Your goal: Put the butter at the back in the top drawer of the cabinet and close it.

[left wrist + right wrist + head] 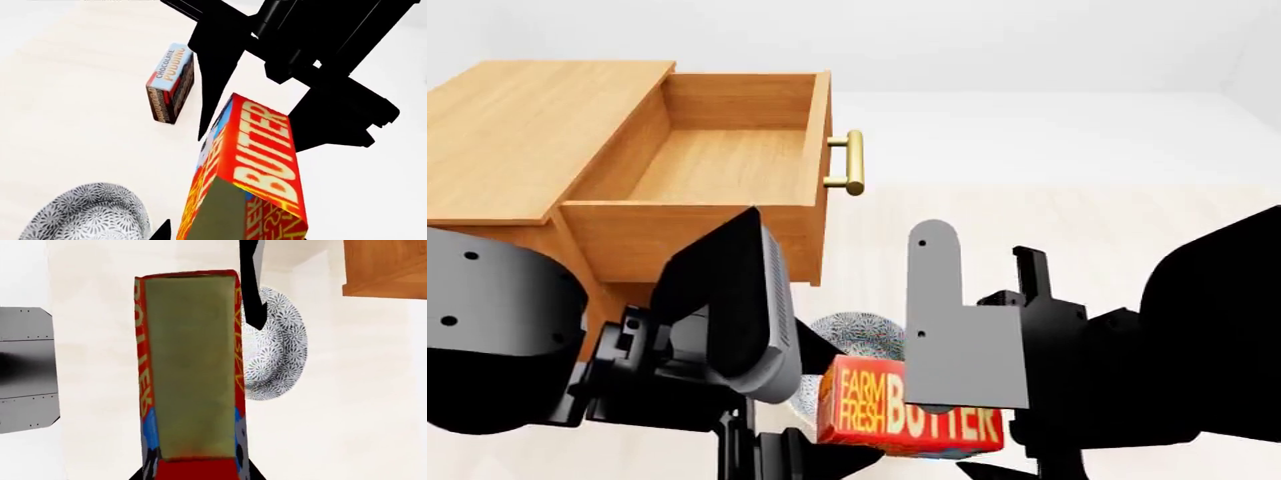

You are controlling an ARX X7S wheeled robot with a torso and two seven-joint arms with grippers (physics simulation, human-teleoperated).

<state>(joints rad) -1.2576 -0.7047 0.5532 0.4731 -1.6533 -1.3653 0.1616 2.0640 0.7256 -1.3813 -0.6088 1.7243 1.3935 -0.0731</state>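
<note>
The butter (pixel 914 410), a red-orange carton with yellow lettering, hangs in the air low in the head view, between my two grippers. My right gripper (pixel 193 475) is shut on one end of the butter (pixel 190 365), a dark finger pressed to each side. My left gripper (pixel 233 236) is at the butter's (pixel 263 170) other end, open; the one fingertip (pixel 160 232) that shows stands a little clear of the carton. The cabinet (pixel 521 140) stands up and to the left, its top drawer (pixel 714 160) pulled out and empty, the brass handle (pixel 851 162) facing right.
A grey patterned bowl (pixel 861 335) sits on the pale surface just beyond the butter and below the open drawer; the left wrist view has the bowl (pixel 87 215) too. A dark chocolate pudding box (pixel 170 82) lies farther off. Both arms crowd the lower head view.
</note>
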